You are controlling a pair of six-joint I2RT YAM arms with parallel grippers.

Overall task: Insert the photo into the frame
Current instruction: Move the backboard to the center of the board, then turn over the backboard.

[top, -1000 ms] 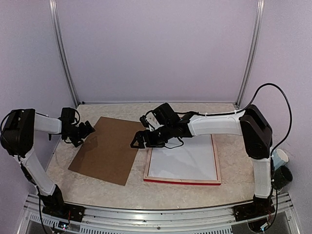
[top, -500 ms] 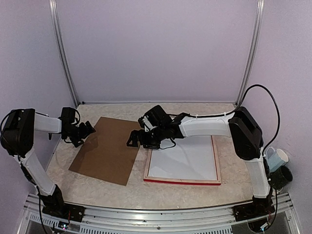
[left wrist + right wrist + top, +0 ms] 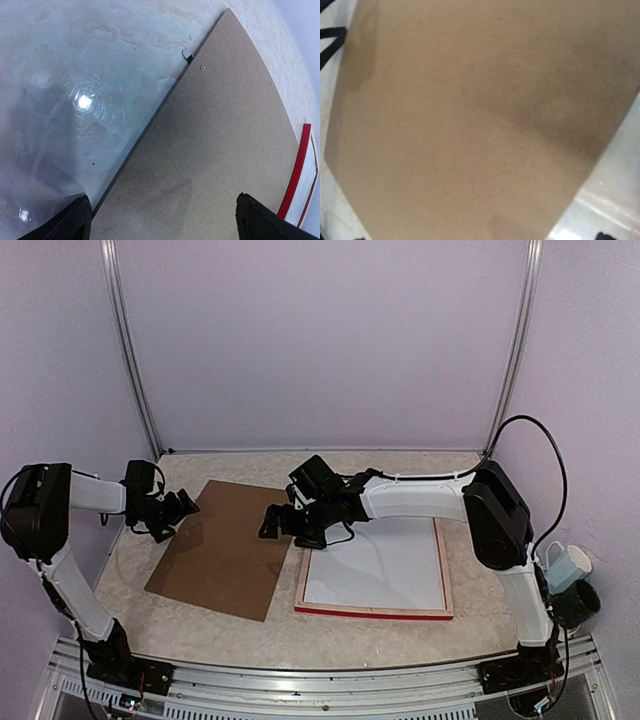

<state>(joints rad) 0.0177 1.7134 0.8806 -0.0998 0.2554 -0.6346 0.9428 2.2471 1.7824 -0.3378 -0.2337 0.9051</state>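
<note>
Left gripper (image 3: 180, 507) and right gripper (image 3: 273, 526) both wide open and empty, at opposite edges of flat brown backing board (image 3: 222, 550), beside thin red-fronted wooden frame (image 3: 372, 611). Pinch both edges evenly, lift level.

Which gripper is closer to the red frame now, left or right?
Right. The right gripper hangs over the brown board's right edge, beside the frame's far left corner. The left gripper is at the board's opposite edge, farther away.
</note>
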